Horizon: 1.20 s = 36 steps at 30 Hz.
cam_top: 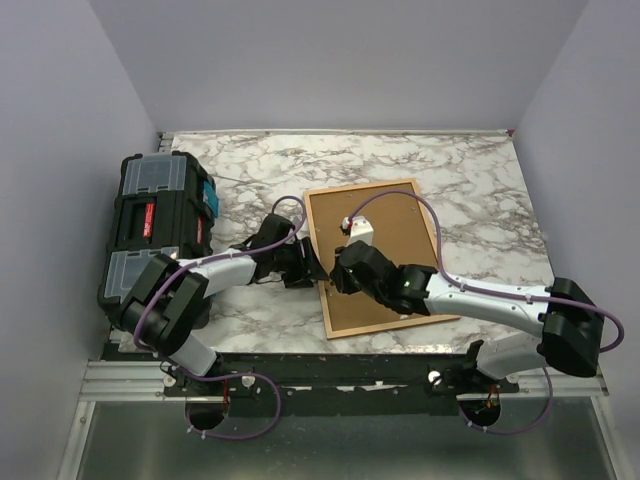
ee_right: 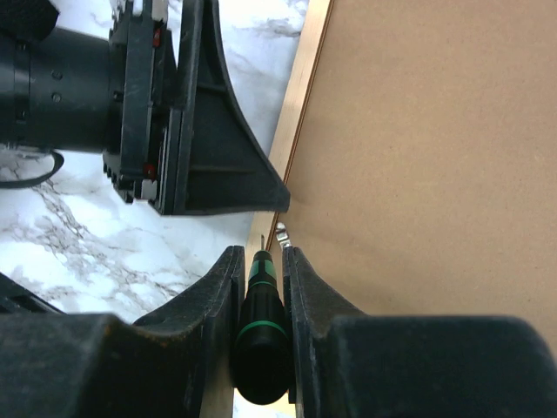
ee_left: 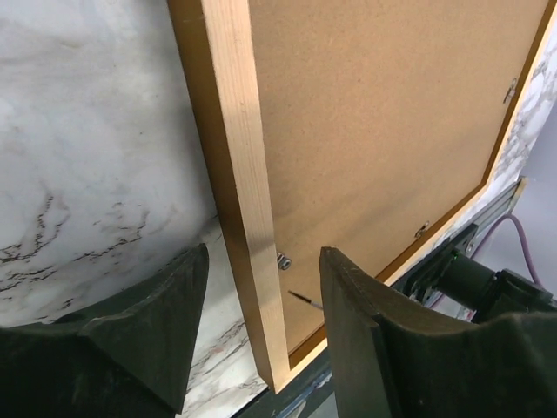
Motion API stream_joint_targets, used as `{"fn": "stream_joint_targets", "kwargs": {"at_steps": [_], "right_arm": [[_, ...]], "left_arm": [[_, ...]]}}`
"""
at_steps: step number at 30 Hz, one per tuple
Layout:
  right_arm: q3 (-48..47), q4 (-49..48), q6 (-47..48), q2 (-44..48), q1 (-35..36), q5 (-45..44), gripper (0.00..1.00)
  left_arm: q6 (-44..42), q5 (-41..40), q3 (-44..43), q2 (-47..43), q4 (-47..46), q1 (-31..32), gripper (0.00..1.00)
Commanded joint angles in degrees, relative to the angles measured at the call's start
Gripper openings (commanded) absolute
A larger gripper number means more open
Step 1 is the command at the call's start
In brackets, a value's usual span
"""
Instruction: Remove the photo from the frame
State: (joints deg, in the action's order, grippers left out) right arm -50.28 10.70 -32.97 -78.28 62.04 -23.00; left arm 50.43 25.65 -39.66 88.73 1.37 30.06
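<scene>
The frame [cam_top: 360, 187] lies face down on the marble table, its brown backing board [cam_top: 395, 235] facing up. The photo is hidden under that board. My left gripper [ee_left: 264, 252] is open and straddles the frame's left rail [ee_left: 235, 131] near its front corner, with a gap on each side. My right gripper [ee_right: 261, 252] is shut on a small black and green screwdriver [ee_right: 261, 313]. The screwdriver's thin tip [ee_left: 305, 300] points at a metal clip [ee_left: 283, 259] on the inner edge of that rail. In the top view the two grippers [cam_top: 318, 272] [cam_top: 338, 282] meet at the frame's left side.
A black toolbox [cam_top: 155, 230] stands at the table's left edge, close to the left arm. Two more metal clips [ee_left: 422, 230] [ee_left: 508, 91] sit along the frame's other rails. The table's metal front rail [cam_top: 350, 375] runs just beyond the frame's near corner.
</scene>
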Motion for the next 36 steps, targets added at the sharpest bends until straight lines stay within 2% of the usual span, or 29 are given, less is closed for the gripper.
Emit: {"fn": "stream_joint_targets", "kwargs": {"at_steps": [1, 6, 12, 18, 36], "right_arm": [[-0.9, 2.49, -0.97, -0.5, 2.04, -3.58, 0.0], [-1.59, 3.08, -0.68, -1.77, 3.79, -5.81, 0.0], [-2.07, 3.13, -0.43, -2.62, 4.23, -6.86, 0.0], [-2.28, 3.25, -0.34, -3.92, 4.59, -8.1, 0.0], [-3.24, 0.73, 0.86, -6.88, 4.73, -8.76, 0.0]], "left_arm": [[0.29, -4.82, -1.1, 0.57, 0.32, 0.19, 0.47], [0.15, -5.85, -1.38, 1.59, 0.96, 0.26, 0.32], [-0.18, -6.52, -0.66, 1.97, 1.28, 0.35, 0.22], [-1.32, -7.51, -0.94, 2.38, 3.09, 0.35, 0.17], [-1.48, -7.63, -0.69, 3.37, 3.57, 0.43, 0.13]]}}
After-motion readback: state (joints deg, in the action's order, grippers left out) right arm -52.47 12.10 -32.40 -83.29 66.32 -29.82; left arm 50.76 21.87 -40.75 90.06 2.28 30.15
